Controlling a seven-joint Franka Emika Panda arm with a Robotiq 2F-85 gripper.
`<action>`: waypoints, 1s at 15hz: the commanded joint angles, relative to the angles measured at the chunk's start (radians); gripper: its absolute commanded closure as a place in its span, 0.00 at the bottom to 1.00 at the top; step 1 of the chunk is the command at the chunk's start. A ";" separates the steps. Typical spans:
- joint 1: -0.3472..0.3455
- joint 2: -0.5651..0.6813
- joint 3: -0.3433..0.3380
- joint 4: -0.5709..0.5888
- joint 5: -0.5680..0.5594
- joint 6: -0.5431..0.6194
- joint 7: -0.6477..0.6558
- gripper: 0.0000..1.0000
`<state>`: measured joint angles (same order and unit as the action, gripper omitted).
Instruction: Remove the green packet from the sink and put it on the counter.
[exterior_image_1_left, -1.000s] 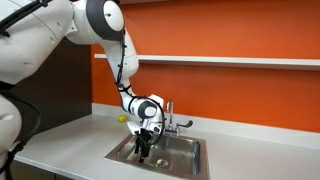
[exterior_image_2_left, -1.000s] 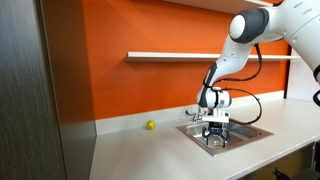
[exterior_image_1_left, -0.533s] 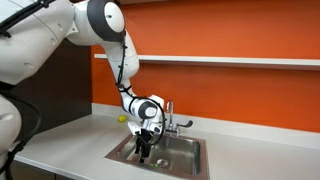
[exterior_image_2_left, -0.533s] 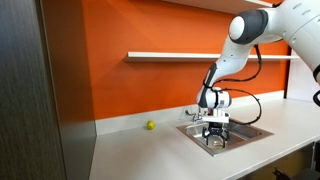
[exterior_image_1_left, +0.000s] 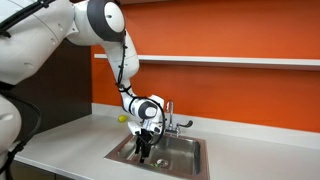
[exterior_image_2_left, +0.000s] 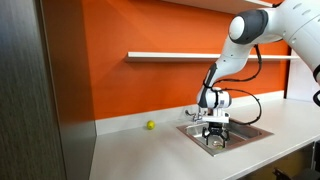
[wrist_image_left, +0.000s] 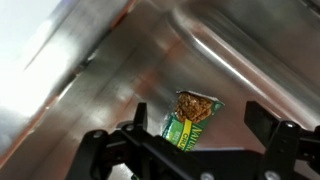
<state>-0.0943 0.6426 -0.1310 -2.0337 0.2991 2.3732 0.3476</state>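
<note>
Packet (wrist_image_left: 190, 122) lies flat on the sink (exterior_image_1_left: 190, 160) floor. The wrist view has it framed between the two fingers, apart from both as far as I can tell. In both exterior views just a bit of it shows below the fingers.

Hand is released, jaws wide, down inside the basin at the end nearer the ball (exterior_image_2_left: 150, 125).

Risks from here, my read:
- Packet is thin and the steel is slick. If the jaws close too high they pinch air or just the top crimp, and it slips out on the lift.
- The packet sits skewed to the jaws. One finger landing first would shove it across the floor rather than grip it.
- Going lower to get purchase can jam the fingertips into the sink floor.
- A side wall slopes up close by, so there's little room to chase a sliding packet.
- On the way out, a low or early sideways move clips the sink rim or the tap (exterior_image_1_left: 170, 120).
- Setting it down on the surface (exterior_image_1_left: 60, 150) close to the ball could knock the ball rolling.
</note>
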 joint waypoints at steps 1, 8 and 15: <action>-0.004 0.001 0.003 0.002 -0.004 -0.001 0.002 0.00; -0.007 0.043 0.004 0.034 0.003 -0.002 0.012 0.00; -0.011 0.054 0.002 0.037 0.017 0.016 0.022 0.00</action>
<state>-0.0942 0.6899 -0.1326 -2.0103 0.3030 2.3813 0.3513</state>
